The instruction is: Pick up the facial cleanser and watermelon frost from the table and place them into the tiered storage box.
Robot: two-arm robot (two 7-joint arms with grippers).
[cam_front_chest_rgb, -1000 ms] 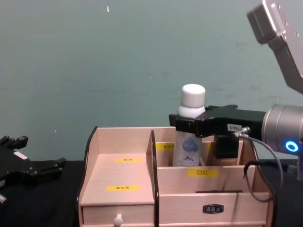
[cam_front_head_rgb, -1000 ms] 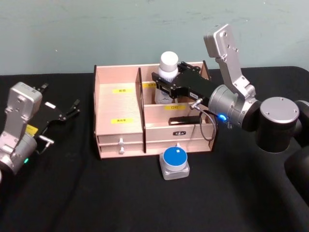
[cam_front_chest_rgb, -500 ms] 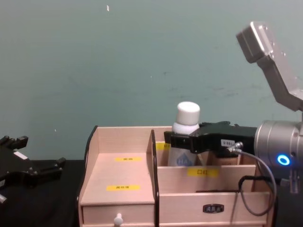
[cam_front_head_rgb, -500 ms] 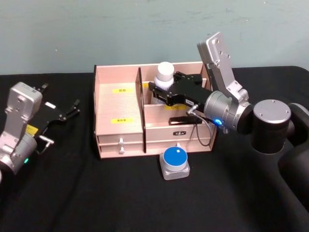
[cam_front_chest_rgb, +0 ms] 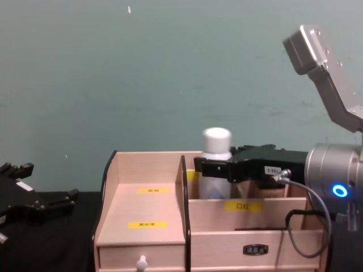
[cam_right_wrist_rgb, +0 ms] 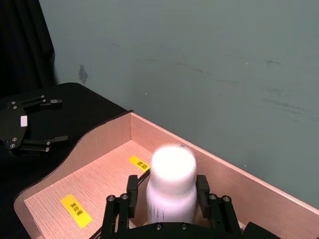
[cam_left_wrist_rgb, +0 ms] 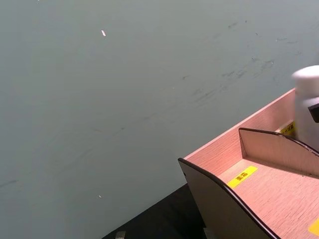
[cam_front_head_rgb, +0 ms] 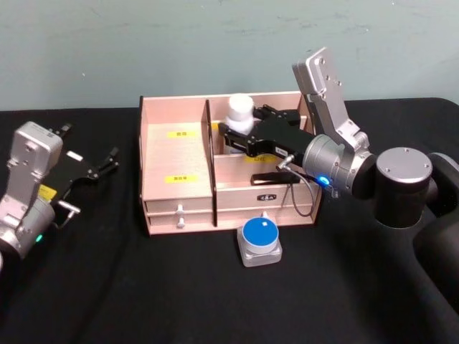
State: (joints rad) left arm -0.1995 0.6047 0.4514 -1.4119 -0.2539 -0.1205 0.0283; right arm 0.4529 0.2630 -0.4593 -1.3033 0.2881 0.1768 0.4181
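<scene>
The lower half of the facial cleanser (cam_front_chest_rgb: 217, 141) is hidden behind the front wall of its compartment, so whether its base rests on the floor there cannot be told. In the head view the black body of the right gripper (cam_front_head_rgb: 233, 137) covers most of the bottle, and only the white cap (cam_front_head_rgb: 240, 111) shows clear above it. The label cannot be read.

The right gripper is opening around the bottle's body just under the cap, one finger (cam_right_wrist_rgb: 132, 191) on each side. The cleanser stands upright or nearly so, its long axis vertical and its cap pointing up, above the fingers. It sits inside the rear right compartment of the tiered storage box (cam_front_head_rgb: 176, 154), whose dividing wall is just left of the claw.

The watermelon frost (cam_front_head_rgb: 259, 235), a grey case with a round blue top, lies on the black table (cam_front_head_rgb: 143, 287) nearer the robot than the claw, just before the drawers.

The left gripper (cam_front_head_rgb: 107, 163) rests well to the left of the claw, beyond the box, fingers spread and holding nothing.
</scene>
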